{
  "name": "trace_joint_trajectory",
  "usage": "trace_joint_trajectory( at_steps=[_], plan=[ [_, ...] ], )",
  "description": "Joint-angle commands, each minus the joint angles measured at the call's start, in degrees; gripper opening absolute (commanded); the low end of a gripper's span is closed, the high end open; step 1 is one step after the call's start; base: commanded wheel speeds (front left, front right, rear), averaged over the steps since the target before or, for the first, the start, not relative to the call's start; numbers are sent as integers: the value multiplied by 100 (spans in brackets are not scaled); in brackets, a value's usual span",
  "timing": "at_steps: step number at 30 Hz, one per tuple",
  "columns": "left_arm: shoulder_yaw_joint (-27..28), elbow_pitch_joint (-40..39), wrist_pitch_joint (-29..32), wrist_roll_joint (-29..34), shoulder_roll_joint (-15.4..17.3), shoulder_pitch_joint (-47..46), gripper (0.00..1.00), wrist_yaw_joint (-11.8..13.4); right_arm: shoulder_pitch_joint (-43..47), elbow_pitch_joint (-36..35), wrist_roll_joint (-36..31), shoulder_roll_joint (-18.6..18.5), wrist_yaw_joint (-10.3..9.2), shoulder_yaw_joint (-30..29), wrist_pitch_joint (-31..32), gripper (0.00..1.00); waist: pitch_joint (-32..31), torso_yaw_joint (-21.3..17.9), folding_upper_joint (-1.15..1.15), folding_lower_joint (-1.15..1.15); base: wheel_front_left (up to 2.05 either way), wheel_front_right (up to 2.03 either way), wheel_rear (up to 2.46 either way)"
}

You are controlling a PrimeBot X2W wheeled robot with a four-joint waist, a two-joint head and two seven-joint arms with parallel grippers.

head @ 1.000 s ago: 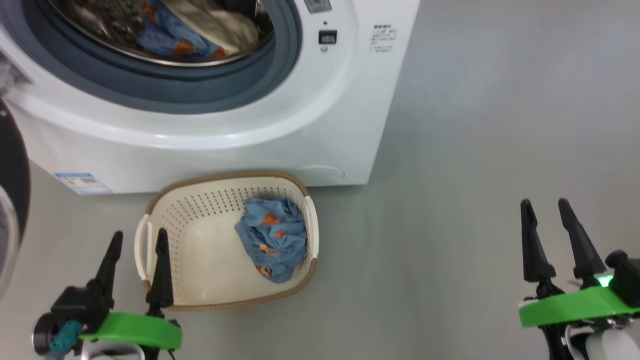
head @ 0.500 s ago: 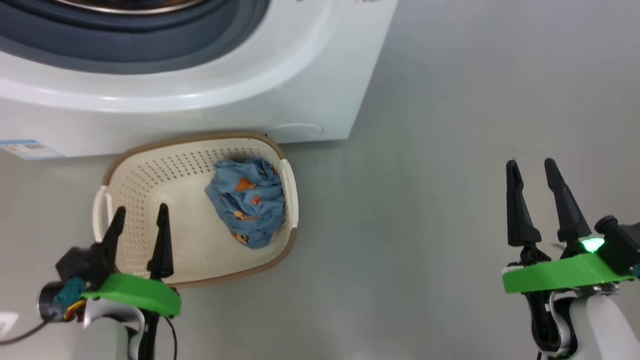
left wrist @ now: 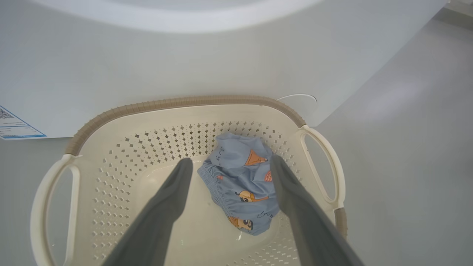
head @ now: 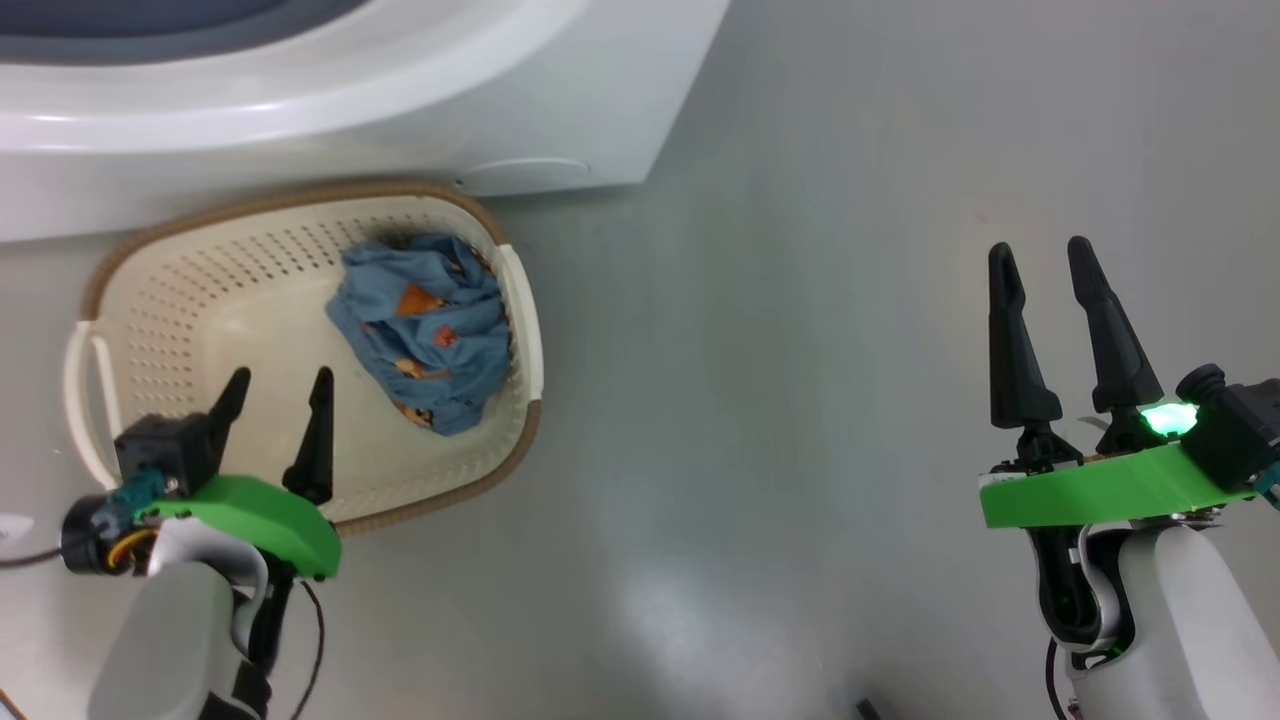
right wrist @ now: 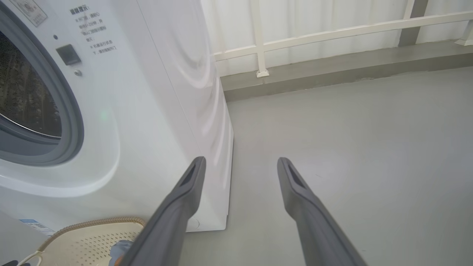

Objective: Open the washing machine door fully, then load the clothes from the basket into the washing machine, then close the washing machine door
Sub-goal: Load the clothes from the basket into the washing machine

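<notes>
Blue garment (head: 420,330) in basket (head: 150,300) is lying at two o'clock of the nearer, spread left pincer (head: 280,380).

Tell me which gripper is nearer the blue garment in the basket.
Left. The left gripper hangs over the basket, beside the blue garment; the right gripper is well off, over the floor.

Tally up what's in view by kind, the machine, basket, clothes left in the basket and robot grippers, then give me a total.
washing machine: 1
basket: 1
blue garment in the basket: 1
grippers: 2, the left gripper and the right gripper, both open
Total: 5
</notes>
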Motion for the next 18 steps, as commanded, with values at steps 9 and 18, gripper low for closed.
trace_joint_trajectory(
  at_steps=[9, 18],
  plan=[
    [-461, 940, -16, -14, 406, -783, 100, 3, -251, -154, 326, 11, 25, 384, -45, 100, 643, -509, 0, -1, 0, 0, 0],
    [-964, 1703, 230, -368, 642, -1355, 100, 3, -308, -159, 531, 12, 25, 562, -45, 100, 856, -849, 0, -1, 0, 0, 0]
  ],
)
